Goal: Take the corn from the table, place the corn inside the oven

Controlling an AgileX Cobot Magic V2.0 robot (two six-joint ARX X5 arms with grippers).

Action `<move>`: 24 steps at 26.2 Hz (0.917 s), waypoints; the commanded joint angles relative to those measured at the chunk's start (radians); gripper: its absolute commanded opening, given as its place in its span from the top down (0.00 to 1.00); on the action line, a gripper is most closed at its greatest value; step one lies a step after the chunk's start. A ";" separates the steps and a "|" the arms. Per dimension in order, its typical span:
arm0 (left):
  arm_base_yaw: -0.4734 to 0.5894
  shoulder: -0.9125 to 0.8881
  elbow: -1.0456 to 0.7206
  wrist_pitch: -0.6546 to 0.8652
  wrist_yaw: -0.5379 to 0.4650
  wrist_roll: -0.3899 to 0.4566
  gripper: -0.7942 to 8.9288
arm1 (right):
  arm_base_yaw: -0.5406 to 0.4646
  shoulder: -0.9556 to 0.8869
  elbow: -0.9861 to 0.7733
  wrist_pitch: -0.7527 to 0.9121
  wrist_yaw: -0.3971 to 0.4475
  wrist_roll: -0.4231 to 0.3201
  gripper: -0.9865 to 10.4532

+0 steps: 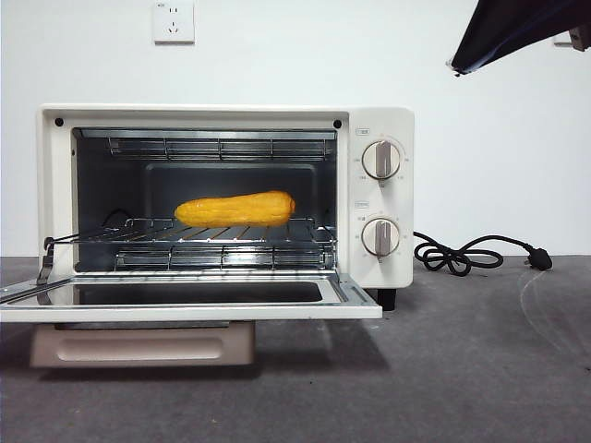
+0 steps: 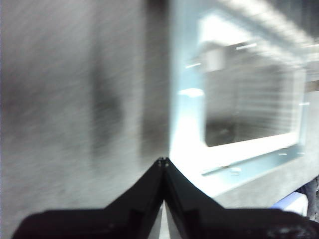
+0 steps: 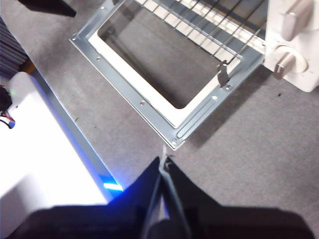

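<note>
Corn [image 1: 235, 209] on rack inside open oven [image 1: 382, 129], both grippers [image 2: 163, 162] [image 3: 163, 160] raised, jaws closed, empty.

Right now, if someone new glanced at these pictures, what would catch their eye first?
The bright yellow-orange corn lying on the wire rack inside the cream-white oven stands out, framed by the dark cavity. The oven's door hangs fully open toward the camera, over the grey table. Both the left end effector and the right end effector are shut and empty, outside the oven.
</note>
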 commanded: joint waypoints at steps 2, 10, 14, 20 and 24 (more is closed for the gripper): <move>-0.007 0.039 -0.004 0.018 -0.020 -0.001 0.93 | 0.001 0.005 0.003 0.003 -0.013 -0.016 0.92; -0.056 0.081 -0.004 0.049 -0.123 -0.021 0.93 | 0.001 0.005 0.003 0.007 -0.044 -0.016 0.92; -0.084 0.081 -0.004 0.078 -0.129 -0.039 0.93 | 0.001 0.005 0.003 0.008 -0.044 -0.016 0.92; -0.123 0.088 -0.004 0.100 -0.129 -0.039 0.93 | 0.001 0.005 0.003 0.008 -0.044 -0.015 0.92; -0.136 0.116 -0.004 0.102 -0.129 -0.039 0.93 | 0.001 0.005 0.003 0.007 -0.044 -0.014 0.92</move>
